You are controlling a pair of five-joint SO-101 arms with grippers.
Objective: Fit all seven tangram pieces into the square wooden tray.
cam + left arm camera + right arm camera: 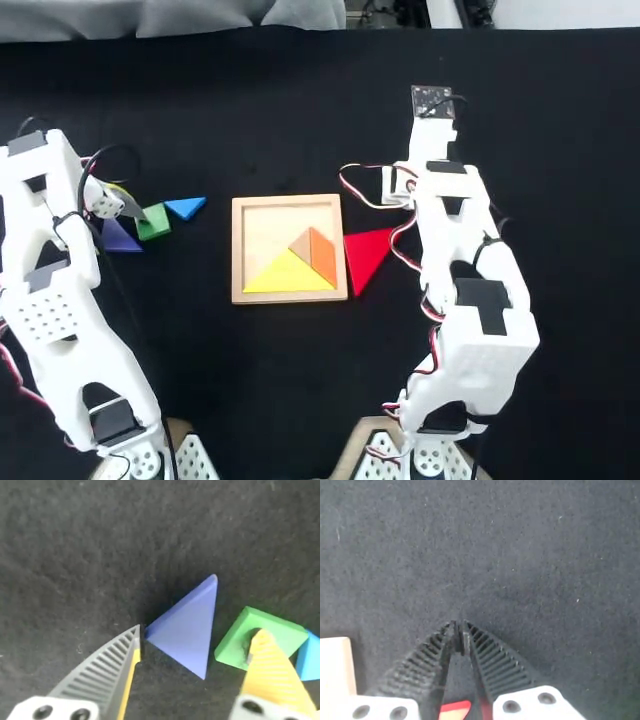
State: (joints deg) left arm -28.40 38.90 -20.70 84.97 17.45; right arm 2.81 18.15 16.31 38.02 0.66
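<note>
Left hand (198, 632) spread wide, low over the tabletop (100, 540), straddling the purple triangle (187, 627) (green piece (232, 647) just beside). Wooden tray (238, 250) lies well apart, towards the right arm. Right hand (457, 630) pinched shut on nothing, near the red triangle (365, 255)

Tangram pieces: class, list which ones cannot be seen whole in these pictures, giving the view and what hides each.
Purple triangle, high view: partly under the left arm.
Red triangle, right wrist view: a sliver shows behind the shut right hand; the edge cuts the rest.
Blue triangle, left wrist view: cut by the edge, partly behind a yellow finger of the left hand.
Green square, same view: that finger covers part.
</note>
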